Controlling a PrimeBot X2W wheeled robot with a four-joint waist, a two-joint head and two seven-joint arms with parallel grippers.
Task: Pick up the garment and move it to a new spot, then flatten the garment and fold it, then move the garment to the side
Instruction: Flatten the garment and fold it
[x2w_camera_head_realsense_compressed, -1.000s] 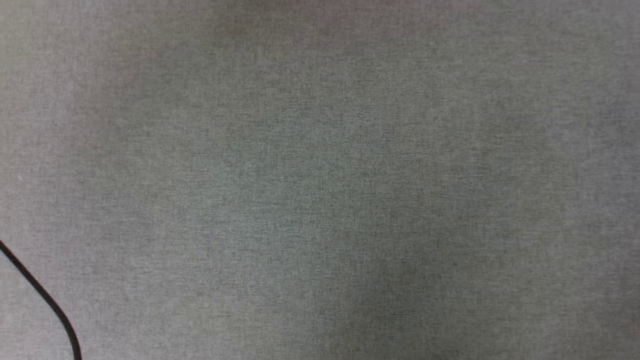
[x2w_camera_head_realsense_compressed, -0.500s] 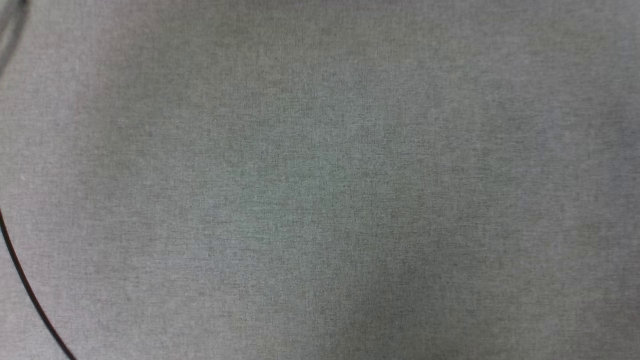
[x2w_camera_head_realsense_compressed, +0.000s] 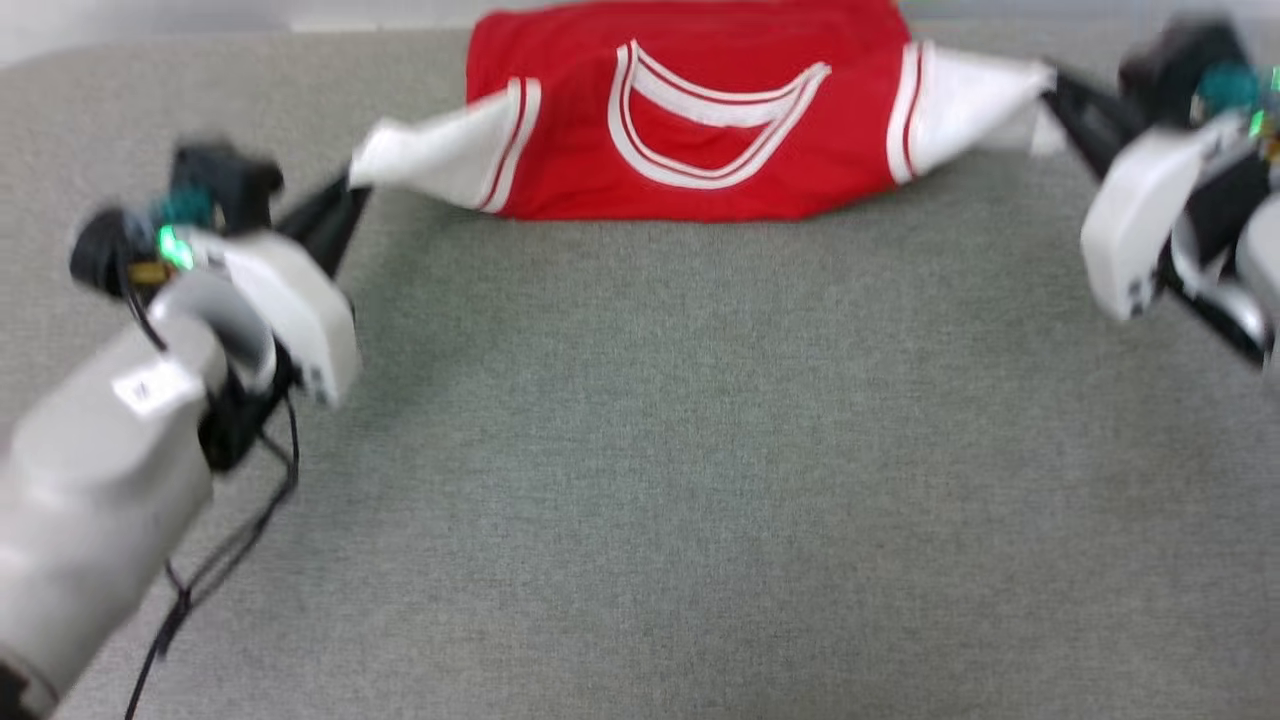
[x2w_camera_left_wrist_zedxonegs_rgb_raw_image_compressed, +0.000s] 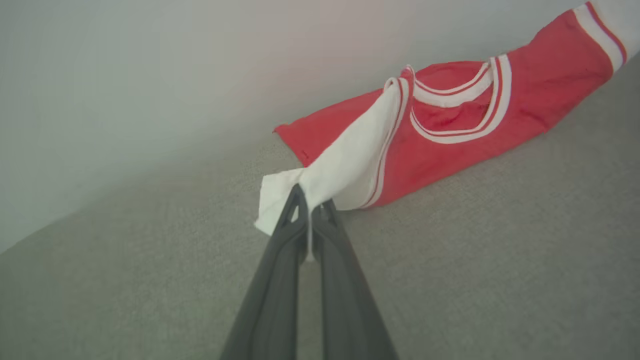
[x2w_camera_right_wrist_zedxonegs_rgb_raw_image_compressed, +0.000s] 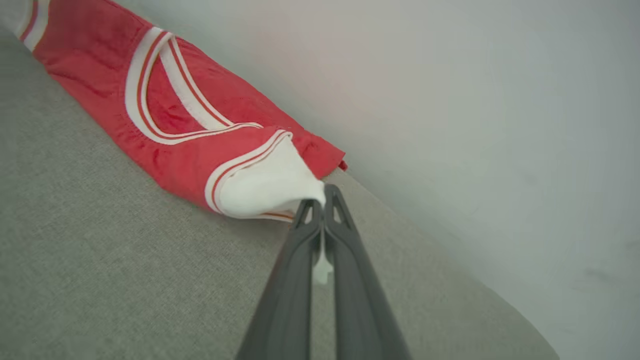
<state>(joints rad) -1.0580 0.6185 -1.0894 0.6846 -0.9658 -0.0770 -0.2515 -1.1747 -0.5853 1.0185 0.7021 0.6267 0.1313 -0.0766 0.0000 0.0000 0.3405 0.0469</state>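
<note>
The garment (x2w_camera_head_realsense_compressed: 700, 110), a red jersey with white sleeves and striped trim, lies at the far edge of the grey table (x2w_camera_head_realsense_compressed: 650, 450), collar facing me, its far part draped over the edge. My left gripper (x2w_camera_head_realsense_compressed: 345, 195) is shut on the tip of the white sleeve at the left. In the left wrist view the left gripper (x2w_camera_left_wrist_zedxonegs_rgb_raw_image_compressed: 310, 207) pinches white cloth of the garment (x2w_camera_left_wrist_zedxonegs_rgb_raw_image_compressed: 450, 130). My right gripper (x2w_camera_head_realsense_compressed: 1055, 95) is shut on the other sleeve tip at the right. The right wrist view has the right gripper (x2w_camera_right_wrist_zedxonegs_rgb_raw_image_compressed: 320, 202) nipping the sleeve of the garment (x2w_camera_right_wrist_zedxonegs_rgb_raw_image_compressed: 175, 115). The sleeves are stretched outward.
A black cable (x2w_camera_head_realsense_compressed: 230, 540) hangs from the left arm onto the grey cloth near the lower left. A pale floor or wall (x2w_camera_left_wrist_zedxonegs_rgb_raw_image_compressed: 150, 75) lies beyond the table's far edge.
The head camera has swung up from bare grey cloth; the garment and both arms have come into its view. The left arm itself moved too; whether the right arm did, and which way either gripper went, cannot be told.
</note>
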